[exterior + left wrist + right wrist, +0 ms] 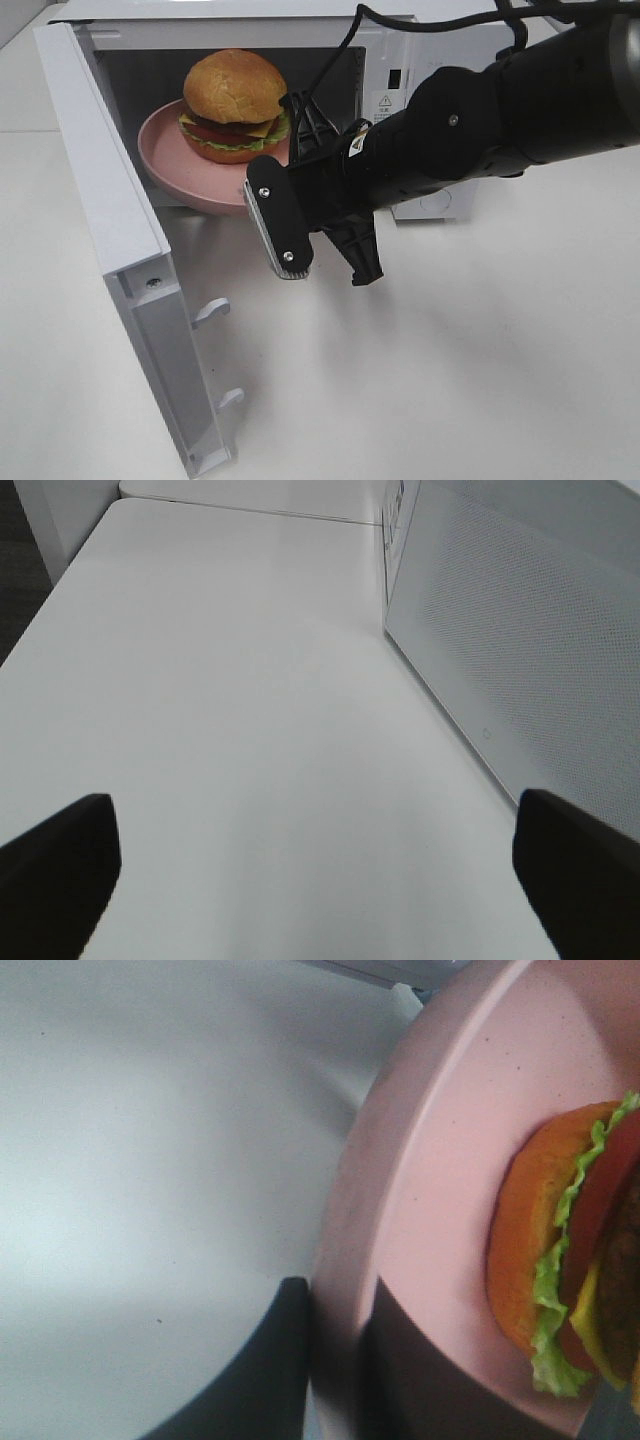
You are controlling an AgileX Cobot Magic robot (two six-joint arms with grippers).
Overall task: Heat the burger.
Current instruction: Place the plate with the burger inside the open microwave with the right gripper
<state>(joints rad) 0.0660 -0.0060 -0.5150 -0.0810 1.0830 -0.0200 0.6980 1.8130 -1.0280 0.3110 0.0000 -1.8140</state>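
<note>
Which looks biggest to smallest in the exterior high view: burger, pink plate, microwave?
Largest to smallest:
1. microwave, clearly the largest
2. pink plate, wider than the burger even though it is partly hidden
3. burger
No close calls.

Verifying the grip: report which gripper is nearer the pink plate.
Right. The right gripper is shut on the pink plate at its rim, at the microwave opening. The left gripper hangs open over the table, beyond the open door, clear of the plate.

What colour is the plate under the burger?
The plate is pink; clearest in right wrist view.
</note>
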